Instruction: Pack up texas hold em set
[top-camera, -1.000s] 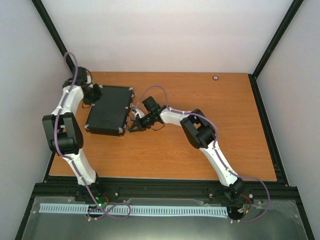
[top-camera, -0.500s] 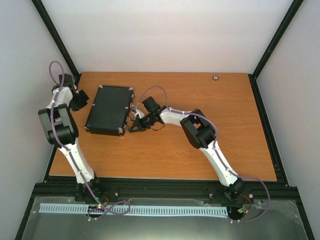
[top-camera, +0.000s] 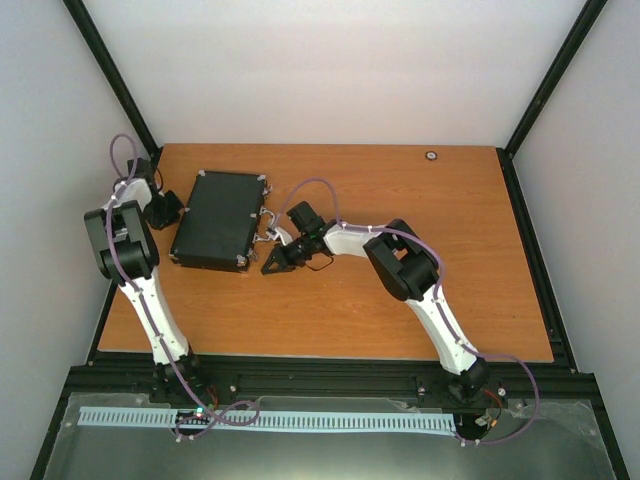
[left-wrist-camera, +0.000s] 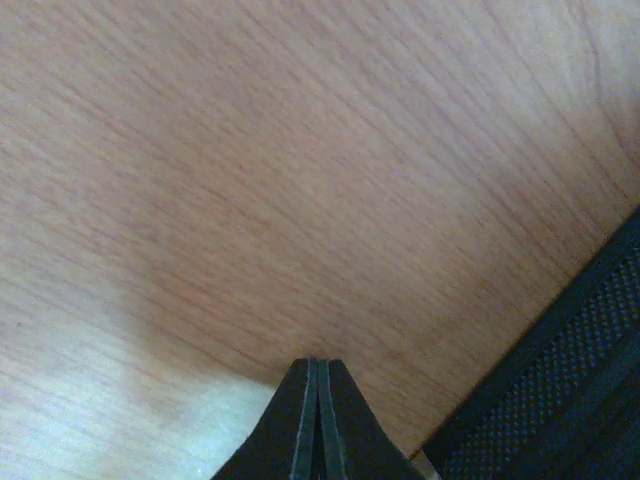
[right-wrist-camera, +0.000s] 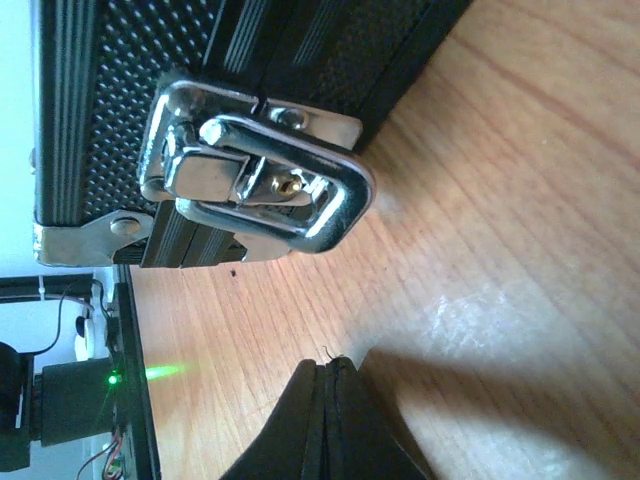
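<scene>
Two arms are seen from above flanking the closed black case, flat on the table's left half; a small round object lies well apart at the far edge. At the left wrist, the left gripper is pressed closed over bare wood. At the right wrist, the right gripper is closed on nothing, near the case's silver latch.

Case mostly beyond the left wrist view's edge; tiny far round object unidentifiable.

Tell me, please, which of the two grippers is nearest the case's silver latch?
The right gripper, its wrist view showing the latch; the left gripper sits at the case's opposite side.
</scene>
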